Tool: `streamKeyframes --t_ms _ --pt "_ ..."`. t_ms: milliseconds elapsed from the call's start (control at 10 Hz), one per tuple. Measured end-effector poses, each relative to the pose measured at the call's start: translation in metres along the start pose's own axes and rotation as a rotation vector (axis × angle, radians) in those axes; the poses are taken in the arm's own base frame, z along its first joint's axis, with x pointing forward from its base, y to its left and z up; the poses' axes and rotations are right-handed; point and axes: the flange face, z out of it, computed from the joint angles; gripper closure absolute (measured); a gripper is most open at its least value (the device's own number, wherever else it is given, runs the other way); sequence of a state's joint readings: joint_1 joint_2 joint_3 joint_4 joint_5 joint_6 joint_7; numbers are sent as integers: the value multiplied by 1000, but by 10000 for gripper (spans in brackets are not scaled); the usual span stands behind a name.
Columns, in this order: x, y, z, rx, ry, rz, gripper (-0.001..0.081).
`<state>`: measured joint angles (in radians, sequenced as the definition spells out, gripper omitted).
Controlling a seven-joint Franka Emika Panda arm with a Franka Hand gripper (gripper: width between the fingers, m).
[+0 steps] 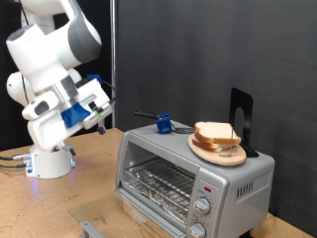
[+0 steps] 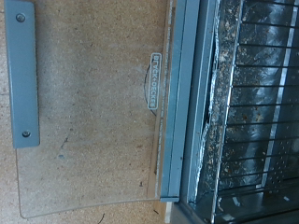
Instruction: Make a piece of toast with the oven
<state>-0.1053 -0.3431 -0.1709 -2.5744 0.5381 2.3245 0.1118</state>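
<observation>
The silver-grey toaster oven [image 1: 238, 183] stands at the exterior view's right with its glass door [image 1: 109, 213] folded down flat and open. Its wire rack [image 1: 158, 183] is bare. Pale bread slices [image 1: 218, 134] lie stacked on a wooden plate [image 1: 220, 154] on top of the oven; no single slice lies apart from them. My gripper [image 1: 103, 112] hangs in the air left of the oven and above the open door, with nothing seen in it. The wrist view shows the open door [image 2: 93, 121], its grey handle [image 2: 21, 75] and the rack [image 2: 257, 112]; no fingers show there.
A blue clip-like object [image 1: 163, 125] and a black upright stand [image 1: 242, 119] sit on the oven's top. Round knobs [image 1: 203, 206] run down its right front. The arm's white base [image 1: 50, 159] stands on the wooden table at the left. A black curtain hangs behind.
</observation>
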Motion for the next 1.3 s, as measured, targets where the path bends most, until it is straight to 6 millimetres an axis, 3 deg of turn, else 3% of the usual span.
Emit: streamKeyframes --t_ms 300,500,900,1300 --pt "0 -12 1 79 13 -20 -2" --pt "-14 -46 -6 129 -10 -109 -2" --pt "-62 -104 -12 9 -72 -403 -2" --pt "-72 -118 -17 36 -87 -508 -2"
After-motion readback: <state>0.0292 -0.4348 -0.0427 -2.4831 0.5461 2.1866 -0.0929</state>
